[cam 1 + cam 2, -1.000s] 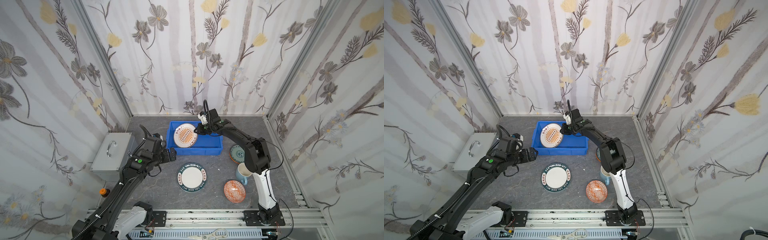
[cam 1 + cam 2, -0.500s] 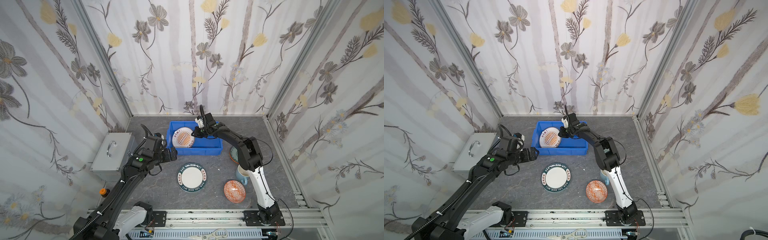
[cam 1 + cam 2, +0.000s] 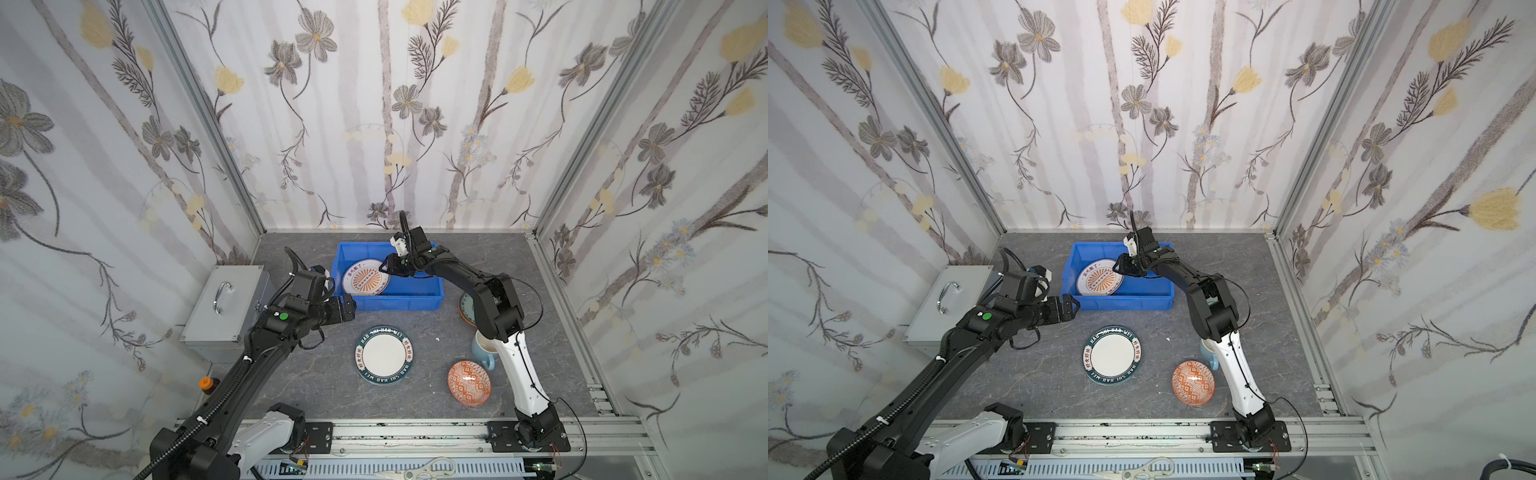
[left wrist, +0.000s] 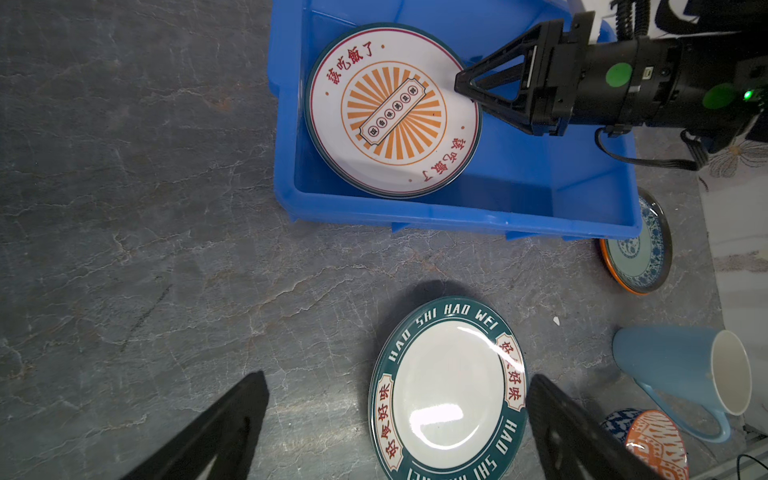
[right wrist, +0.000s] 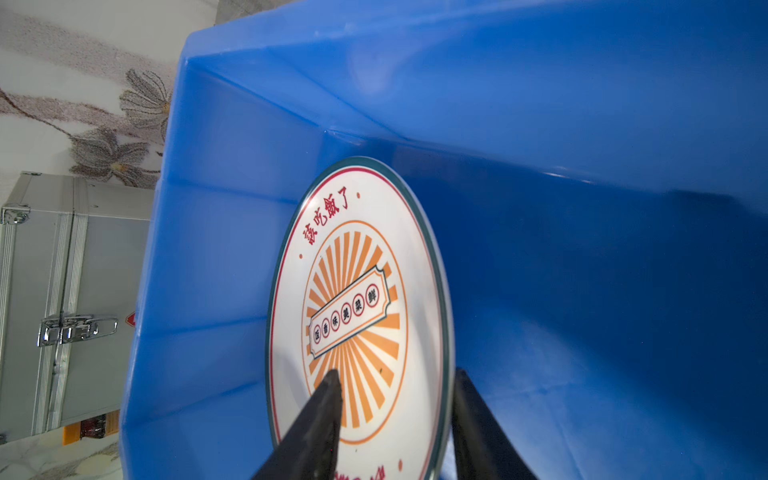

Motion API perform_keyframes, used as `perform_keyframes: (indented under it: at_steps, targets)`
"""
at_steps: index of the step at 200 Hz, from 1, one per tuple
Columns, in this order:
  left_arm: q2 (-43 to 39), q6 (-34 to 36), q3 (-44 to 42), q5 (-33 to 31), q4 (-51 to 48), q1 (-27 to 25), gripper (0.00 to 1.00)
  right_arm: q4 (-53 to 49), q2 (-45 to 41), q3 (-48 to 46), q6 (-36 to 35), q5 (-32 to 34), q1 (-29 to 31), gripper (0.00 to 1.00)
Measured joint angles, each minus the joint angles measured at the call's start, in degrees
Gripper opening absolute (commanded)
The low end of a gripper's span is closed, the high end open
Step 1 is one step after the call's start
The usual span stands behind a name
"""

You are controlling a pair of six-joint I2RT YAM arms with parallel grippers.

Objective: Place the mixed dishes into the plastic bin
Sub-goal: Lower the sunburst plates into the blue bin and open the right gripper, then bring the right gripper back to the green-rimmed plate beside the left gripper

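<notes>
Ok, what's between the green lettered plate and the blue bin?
Nothing: only bare grey tabletop separates the green lettered plate from the blue bin, seen in the left wrist view.

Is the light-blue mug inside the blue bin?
No, the mug sits on the tabletop, outside the bin.

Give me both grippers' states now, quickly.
Left gripper: open, empty.
Right gripper: open, jaws straddling the rim of the white round plate with orange sunburst in the blue plastic bin.

A lab test booth: floral wallpaper panels (image 3: 374, 124), aluminium rail (image 3: 415, 432).
</notes>
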Motion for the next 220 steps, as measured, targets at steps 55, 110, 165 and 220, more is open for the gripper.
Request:
perform_keyframes:
  at_steps: [55,110,165,220]
  targets:
    - [-1.3,-1.3,-3.4,1.2,0.2,0.0,1.0,-1.5,-0.9,0.0,-1.1,1.6,-0.2,0.53]
    - [-5.5,-4.5,-8.1,1.6,1.3,-1.1,1.0,-3.8,-7.9,-4.9,-4.2,6.3,-0.3,0.51]
    - [-6.2,-8.5,-14.4,-0.7,4.0,-8.7,0.77,-3.8,-29.8,-20.4,-7.8,12.5,1.8,0.3]
    - [-4.8,-12.9,-21.5,-5.3,6.8,-15.8,0.52,-3.6,-49.0,-42.2,-9.3,15.6,9.0,0.26]
